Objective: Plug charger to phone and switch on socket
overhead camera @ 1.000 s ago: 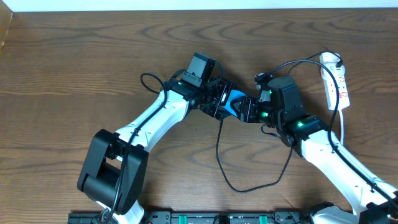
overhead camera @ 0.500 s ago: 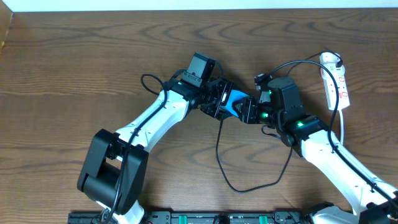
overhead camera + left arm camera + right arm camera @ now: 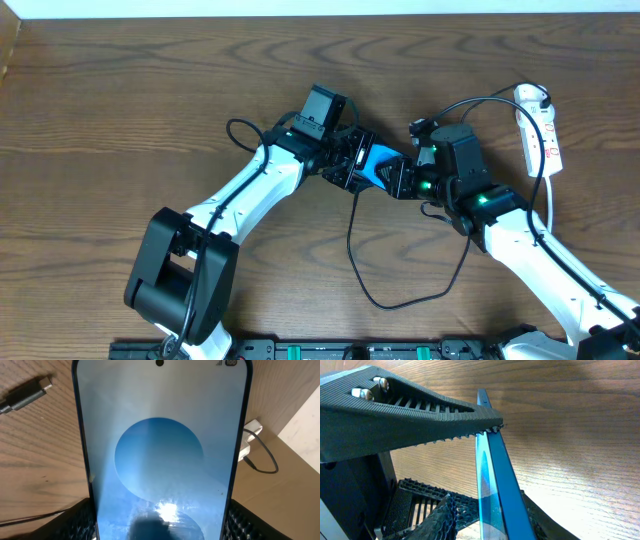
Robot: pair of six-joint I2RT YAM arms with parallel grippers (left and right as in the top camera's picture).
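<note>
From overhead, the phone (image 3: 376, 163) was seen near the middle of the desk (image 3: 120, 120), caught between the two arms. The left hand (image 3: 348, 163) was closed on one end and the right hand (image 3: 403, 180) was set at the other. The charger (image 3: 352, 250) lay in a slack loop below them, and the socket (image 3: 541, 135) sat well apart at the right.

In the left wrist view, the phone (image 3: 160, 460) filled the frame, its long edges pinched between the padded fingers (image 3: 84, 521). The connector tip (image 3: 27, 394) lay free on the desk, apart from the phone.

In the right wrist view, the phone (image 3: 495, 490) was seen edge-on and tilted up. A toothed finger (image 3: 410, 415) touched its upper edge, but whether the right hand was clamped on it could not be told.

The phone was judged stiff, light and slick, with a glass face that could be damaged. It would best be gripped by its edges, with the port end left clear. The charger was judged limp, so it would best be taken just behind the connector tip, lest the end droop.
</note>
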